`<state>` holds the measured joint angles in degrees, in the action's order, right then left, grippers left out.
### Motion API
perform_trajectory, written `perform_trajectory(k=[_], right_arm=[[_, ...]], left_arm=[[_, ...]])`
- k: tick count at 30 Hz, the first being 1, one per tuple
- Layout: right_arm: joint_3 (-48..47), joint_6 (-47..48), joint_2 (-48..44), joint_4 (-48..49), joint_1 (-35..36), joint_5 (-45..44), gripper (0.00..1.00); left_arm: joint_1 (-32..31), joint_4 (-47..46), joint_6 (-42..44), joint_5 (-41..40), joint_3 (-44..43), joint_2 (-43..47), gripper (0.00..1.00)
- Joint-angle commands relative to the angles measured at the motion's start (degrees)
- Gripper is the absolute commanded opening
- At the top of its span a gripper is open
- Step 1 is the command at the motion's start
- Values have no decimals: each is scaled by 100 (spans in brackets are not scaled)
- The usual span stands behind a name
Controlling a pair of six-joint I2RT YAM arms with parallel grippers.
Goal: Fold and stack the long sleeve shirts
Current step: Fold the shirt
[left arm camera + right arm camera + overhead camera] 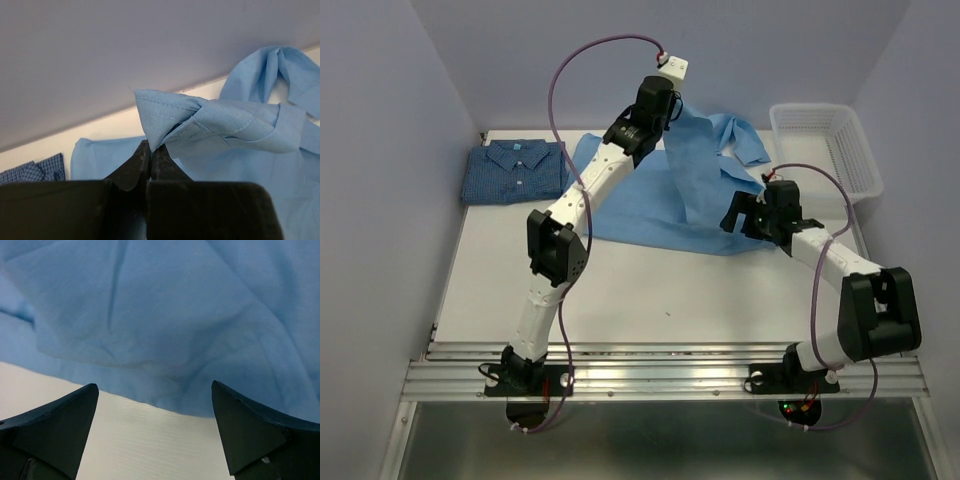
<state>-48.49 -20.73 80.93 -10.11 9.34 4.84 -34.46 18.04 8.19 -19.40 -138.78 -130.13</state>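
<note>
Jaws first: the left jaws are pinched tight on a bunched fold of the light blue shirt [215,125], and the right jaws are spread wide with nothing between them.

Going left to right. At the far left of the counter [520,290] sits the checked shirt [515,172], folded into a neat rectangle and well clear of both arms. Next over, the left arm [585,195] stretches way out toward the far wall with its wrist up high. A strip of light blue cloth hangs from its grip down to the rest of the shirt, which lies spread across the far middle of the counter. From the left wrist view the clamped bit looks like a doubled-over cuff or hem, can't tell which.

The part that matters imo is the right arm [830,260]. It's bent in low from the near right, with its open jaws right at the shirt's near-right edge. In the right wrist view that edge runs crosswise, left to right, just past the tips, with shirt on the far side and bare counter under the jaws. So the right arm is clearly the nearer one for that edge. My guess is it needs a short push forward and down to catch it.

The white basket [825,145] sits at the far right, close to the shirt's sleeve.
</note>
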Motion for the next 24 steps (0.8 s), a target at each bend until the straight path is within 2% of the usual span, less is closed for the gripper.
perform_trajectory(k=[1,2,10,16,19,24], right_arm=[[-204,-114,614,1596,-20,1956,100],[-274,-220,800,1695,-20,2281,100],[-1408,-123,2251,1485,94,2223,100],[-2111,-344,2919,1206,94,520,100],[-2262,-283,2851,1029,94,87,100],[-1762,7,2008,1028,94,376,100]], left_arm=[[-8,-775,280,6,-491,145,0],[-8,-802,271,-11,-527,154,0],[-8,-1294,368,234,-229,295,0],[-8,-988,271,489,114,233,0],[-8,-697,149,490,106,277,0],[-17,-337,-159,701,333,601,0]])
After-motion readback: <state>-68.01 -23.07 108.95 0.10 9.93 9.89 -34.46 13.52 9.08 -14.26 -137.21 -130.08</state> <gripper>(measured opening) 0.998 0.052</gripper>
